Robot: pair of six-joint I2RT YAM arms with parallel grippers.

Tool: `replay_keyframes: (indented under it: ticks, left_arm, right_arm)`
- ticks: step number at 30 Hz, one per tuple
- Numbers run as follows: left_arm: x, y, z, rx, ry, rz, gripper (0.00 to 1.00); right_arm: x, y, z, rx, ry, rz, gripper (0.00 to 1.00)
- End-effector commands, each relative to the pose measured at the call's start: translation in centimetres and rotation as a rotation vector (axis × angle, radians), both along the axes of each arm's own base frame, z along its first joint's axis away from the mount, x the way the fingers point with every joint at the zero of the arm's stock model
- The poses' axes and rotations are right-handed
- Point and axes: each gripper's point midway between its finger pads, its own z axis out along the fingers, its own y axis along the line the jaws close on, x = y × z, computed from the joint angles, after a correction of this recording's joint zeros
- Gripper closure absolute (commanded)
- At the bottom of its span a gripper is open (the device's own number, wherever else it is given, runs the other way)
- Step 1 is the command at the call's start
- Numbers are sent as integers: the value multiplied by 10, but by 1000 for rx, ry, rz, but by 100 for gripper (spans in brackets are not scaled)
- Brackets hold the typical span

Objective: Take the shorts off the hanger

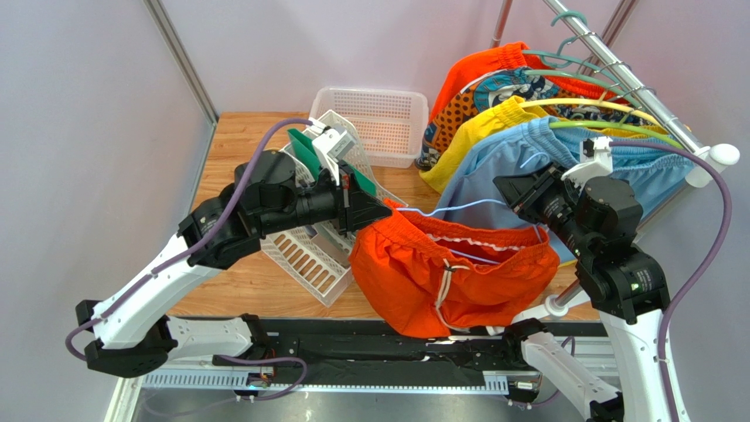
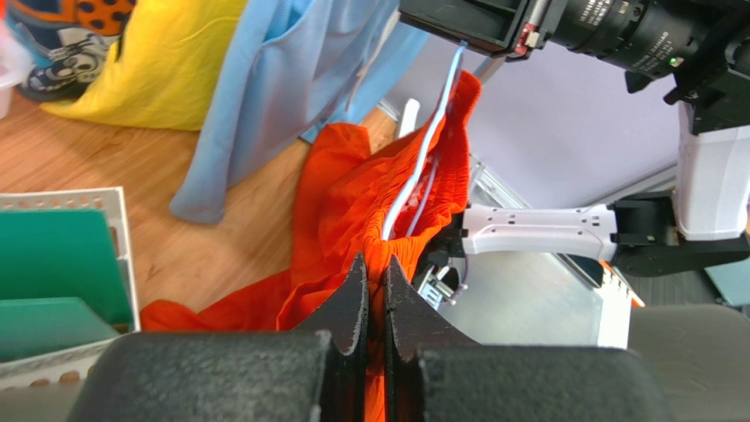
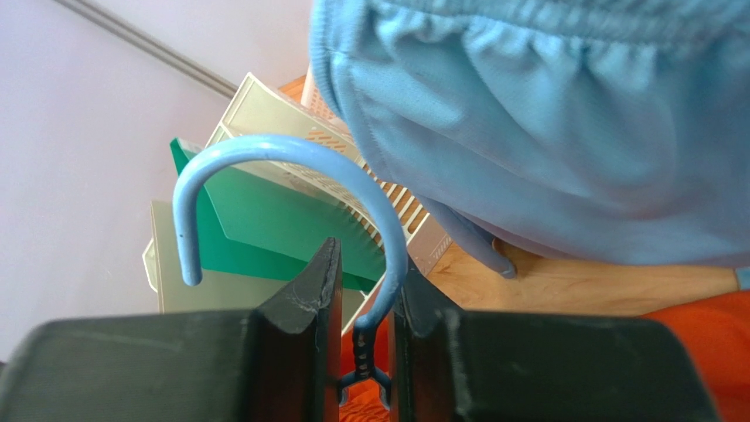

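The orange shorts (image 1: 440, 272) hang by their waistband from a light blue hanger (image 1: 458, 209) held in the air over the table's front edge. My left gripper (image 1: 383, 209) is shut on the left end of the orange waistband (image 2: 352, 193), with cloth pinched between its jaws (image 2: 375, 264). My right gripper (image 1: 506, 189) is shut on the hanger's neck, and the blue hook (image 3: 264, 145) curls up above its fingers (image 3: 365, 264). The light blue shorts (image 1: 511, 158) hang on the rail just behind and fill the upper right wrist view (image 3: 546, 132).
A metal rail (image 1: 634, 79) at the back right carries a yellow pair (image 1: 475, 132) and an orange-and-teal patterned pair (image 1: 475, 97). A white basket (image 1: 374, 114) stands at the back. A white file rack with green folders (image 1: 326, 255) sits under my left arm.
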Motion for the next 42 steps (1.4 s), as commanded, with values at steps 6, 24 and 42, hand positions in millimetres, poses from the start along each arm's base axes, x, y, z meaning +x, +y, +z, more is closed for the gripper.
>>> replay_keyframes:
  ticks: [6,24,42]
  left_arm:
    - [5,44,7,-91,-6,175,100]
    - [14,30,-9,-114,55,145,100]
    - [56,-49,2,-83,162,-37,100]
  right_arm:
    - [7,-9,2,255,30,-165,100]
    - [8,46,44,519,17,105,100]
    - [-41,30,102,448,-183,156,100]
